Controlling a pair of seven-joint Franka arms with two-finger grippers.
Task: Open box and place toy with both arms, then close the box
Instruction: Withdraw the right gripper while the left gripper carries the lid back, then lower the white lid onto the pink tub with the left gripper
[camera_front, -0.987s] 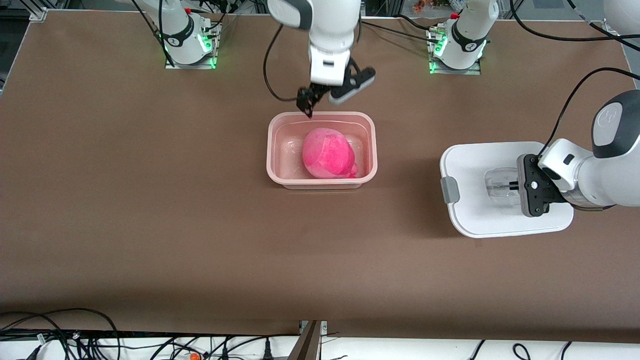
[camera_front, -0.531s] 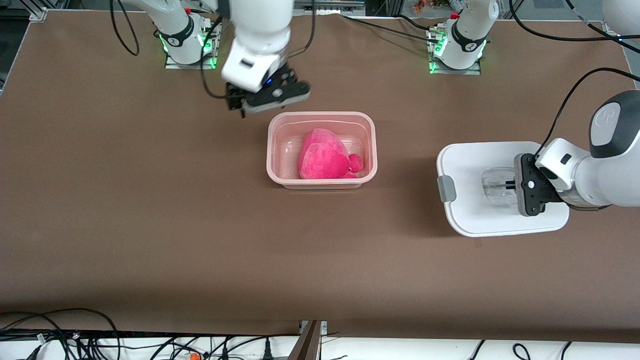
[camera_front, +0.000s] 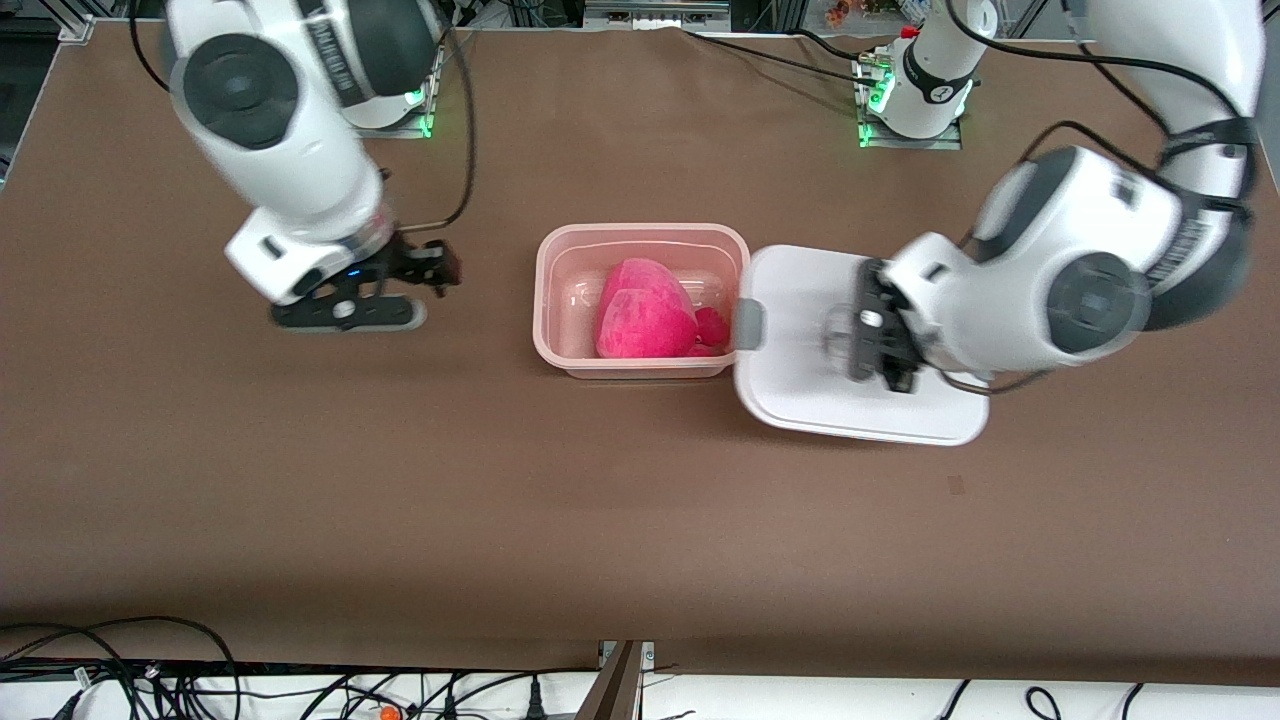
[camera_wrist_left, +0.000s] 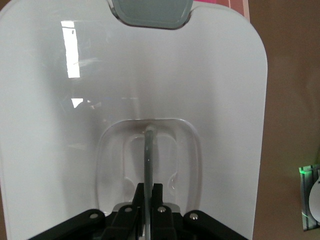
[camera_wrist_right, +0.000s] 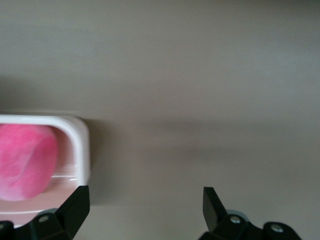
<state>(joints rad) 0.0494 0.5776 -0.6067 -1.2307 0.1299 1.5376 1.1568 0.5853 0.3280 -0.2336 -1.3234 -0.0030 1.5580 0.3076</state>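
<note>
The pink box (camera_front: 560, 300) stands open at the table's middle with the hot-pink toy (camera_front: 645, 312) inside it. My left gripper (camera_front: 868, 343) is shut on the centre handle (camera_wrist_left: 148, 150) of the white lid (camera_front: 800, 380) and holds it beside the box, toward the left arm's end. The lid's grey clip (camera_front: 750, 323) is at the box's rim. The lid (camera_wrist_left: 215, 75) and its clip (camera_wrist_left: 150, 11) fill the left wrist view. My right gripper (camera_front: 428, 270) is open and empty over bare table toward the right arm's end; its wrist view shows the box's corner (camera_wrist_right: 80, 145) and the toy (camera_wrist_right: 27, 160).
The brown table (camera_front: 640, 520) spreads wide around the box. The arm bases (camera_front: 915, 100) stand along the table's edge farthest from the front camera. Cables (camera_front: 150, 670) lie along the near edge.
My left arm has carried the lid from the table's left-arm end up to the box. My right arm has swung away from over the box toward the right arm's end.
</note>
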